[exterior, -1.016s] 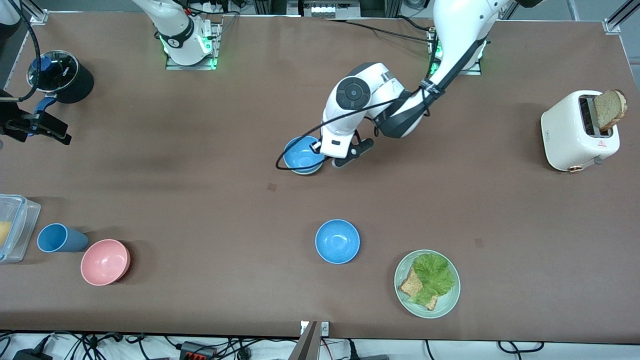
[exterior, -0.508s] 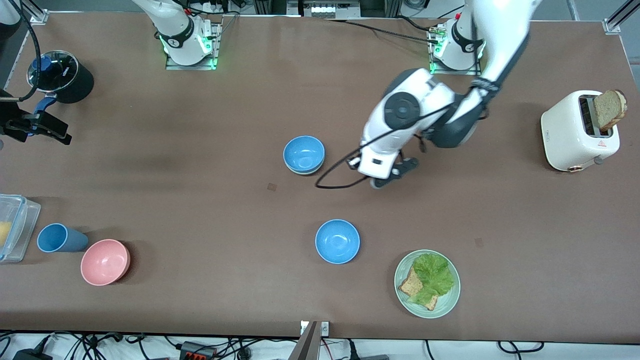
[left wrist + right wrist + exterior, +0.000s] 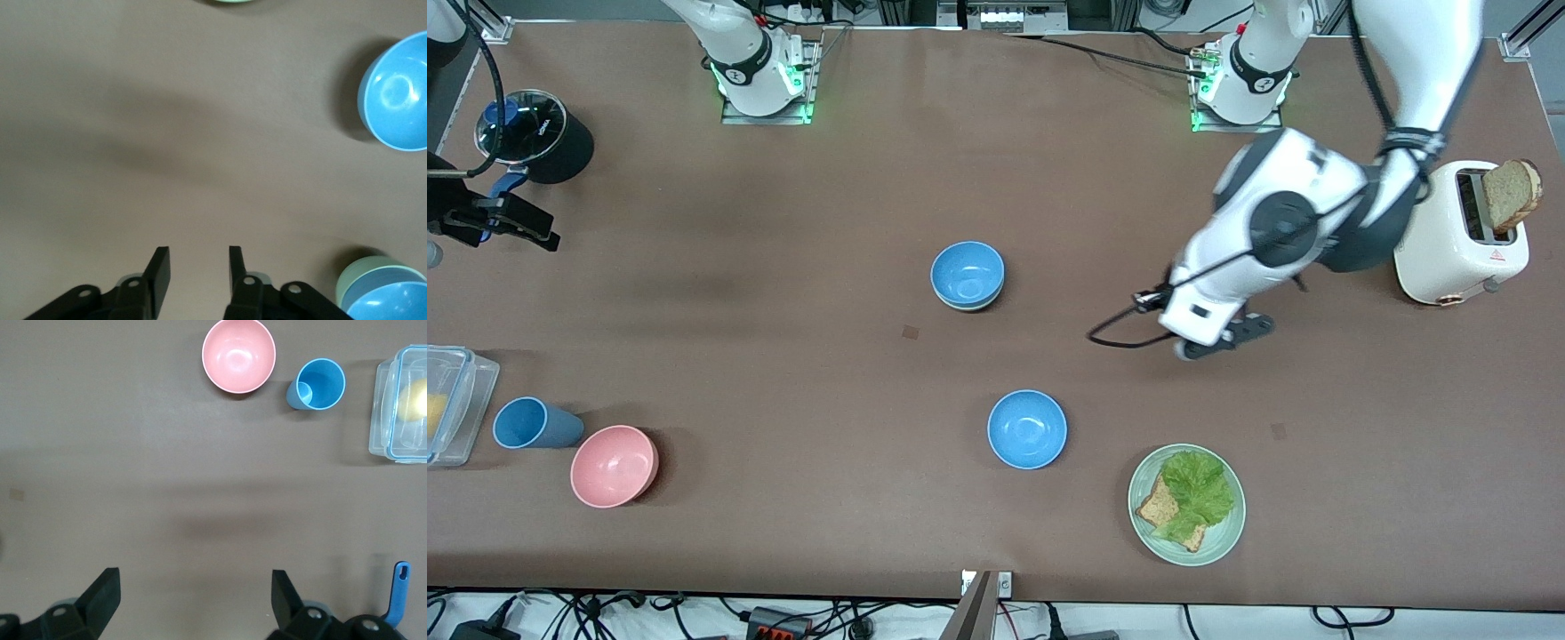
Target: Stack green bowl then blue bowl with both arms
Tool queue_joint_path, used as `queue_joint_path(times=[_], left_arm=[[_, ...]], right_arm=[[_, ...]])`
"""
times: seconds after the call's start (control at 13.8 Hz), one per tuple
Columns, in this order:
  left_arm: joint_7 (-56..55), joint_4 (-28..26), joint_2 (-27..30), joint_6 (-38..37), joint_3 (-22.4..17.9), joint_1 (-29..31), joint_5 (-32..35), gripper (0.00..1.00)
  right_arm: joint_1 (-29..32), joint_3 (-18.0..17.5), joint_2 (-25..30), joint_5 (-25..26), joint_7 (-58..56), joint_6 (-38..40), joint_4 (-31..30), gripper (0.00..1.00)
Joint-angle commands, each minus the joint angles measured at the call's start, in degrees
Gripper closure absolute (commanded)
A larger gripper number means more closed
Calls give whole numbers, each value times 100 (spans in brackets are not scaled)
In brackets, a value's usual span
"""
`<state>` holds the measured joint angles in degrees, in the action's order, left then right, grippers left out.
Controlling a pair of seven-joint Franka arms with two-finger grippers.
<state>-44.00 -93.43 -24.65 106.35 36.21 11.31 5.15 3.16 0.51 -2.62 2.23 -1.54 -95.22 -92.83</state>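
We find the blue bowl (image 3: 967, 272) nested in the green bowl (image 3: 365, 275) mid-table. Both look light, stiff, slick; best pinched at the rim. Left gripper (image 3: 197, 269) empty, spread narrowly over bare table; right gripper (image 3: 195, 595) waits, spread wide.

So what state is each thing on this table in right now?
blue bowl: nested in the green bowl
second blue bowl: alone, upright, empty
left gripper: open, empty, over bare table
right gripper: open, empty, waiting
pink bowl: upright, empty
toaster: bread sticking out

No text reads clearly (only a red warning triangle on the toaster (image 3: 1458, 233)).
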Motion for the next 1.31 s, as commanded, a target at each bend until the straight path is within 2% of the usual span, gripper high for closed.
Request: queue_joint_path(times=[0.0,0.07,0.15,0.29,0.58,0.87,1.23], left_arm=[[1214,-271,652,-141,-727,-84,-506,52],[1671,-333,837,-141,-1095,-155,-550,49],[2189,-360,970,-158,-1481,-294,-550,41],[3087,-482,1259,-246,-2054,-462,-550,0],[3565,-773,1752,-264,-2521,-577,-533,0],[3643,-1062,2245,-255,-2566,-577,-463,0],[3626,-1072,2272,-211,-2943,-586,-471,0]], right_arm=[[0,-16,42,85,-74,109,37,0],[0,-16,42,85,-74,109,37,0],[0,-16,42,76,-74,109,37,0],[9,-16,42,76,-74,170,37,0],[0,-16,42,76,-74,170,37,0],[0,-16,42,85,-74,171,37,0],[0,-16,42,85,-74,171,37,0]])
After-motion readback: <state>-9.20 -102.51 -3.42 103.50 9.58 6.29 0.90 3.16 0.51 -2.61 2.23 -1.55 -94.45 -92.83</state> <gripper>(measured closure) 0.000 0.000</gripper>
